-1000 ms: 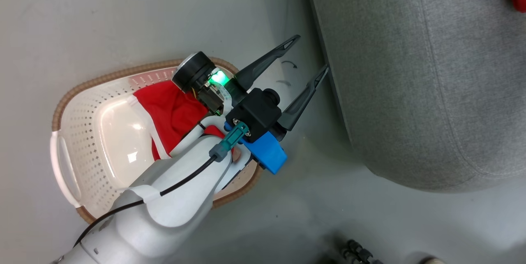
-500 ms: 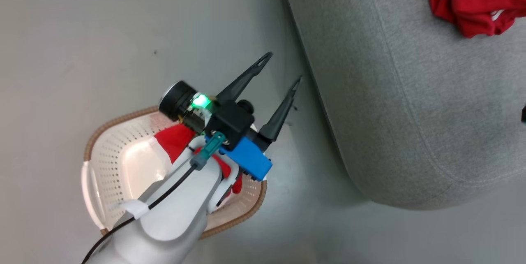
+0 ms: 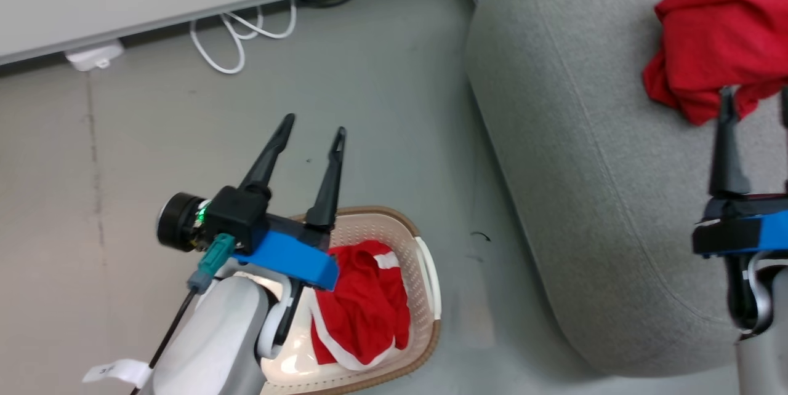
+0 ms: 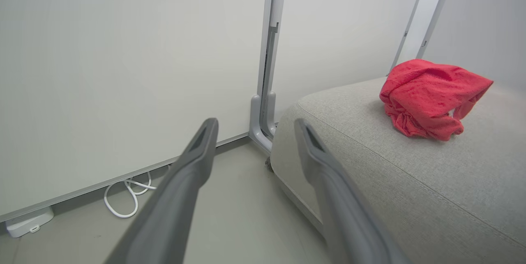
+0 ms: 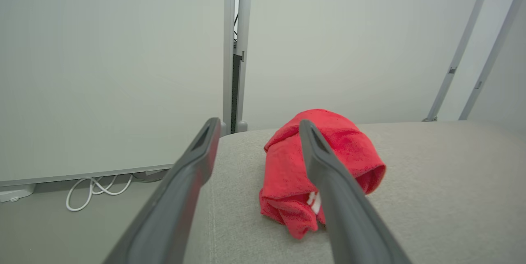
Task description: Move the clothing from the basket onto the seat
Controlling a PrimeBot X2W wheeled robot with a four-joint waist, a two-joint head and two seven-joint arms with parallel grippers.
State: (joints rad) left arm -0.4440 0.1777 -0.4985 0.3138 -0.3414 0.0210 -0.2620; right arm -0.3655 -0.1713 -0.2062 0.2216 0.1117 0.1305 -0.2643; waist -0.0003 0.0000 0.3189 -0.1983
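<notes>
1. I read the task as about half done: first garment [image 3: 717, 26], red, lies bunched on the seat [image 3: 572, 186] toward its far end, nothing gripping it
2. second garment [image 3: 363, 309], red with white trim, sits crumpled in the basket [image 3: 428, 272], against the side nearest the seat
3. The basket stands on the floor [image 3: 381, 106] near the seat's rounded edge, with a strip of floor between them
4. right gripper [image 5: 259, 123]: fingers spread wide with nothing between them, hovering over the seat cushion, tips pointing at the first garment from just beside it
5. left gripper [image 3: 314, 124]: fingers wide apart and empty, above the basket's far rim, pointing out toward the wall rather than down into the basket
6. My left forearm covers part of the basket in the head view, so I can't rule out more cloth under it
7. Left to do, as I judge it: tip a claw down into the basket, pinch the second garment, lift it clear of the rim and carry it over to the seat
</notes>
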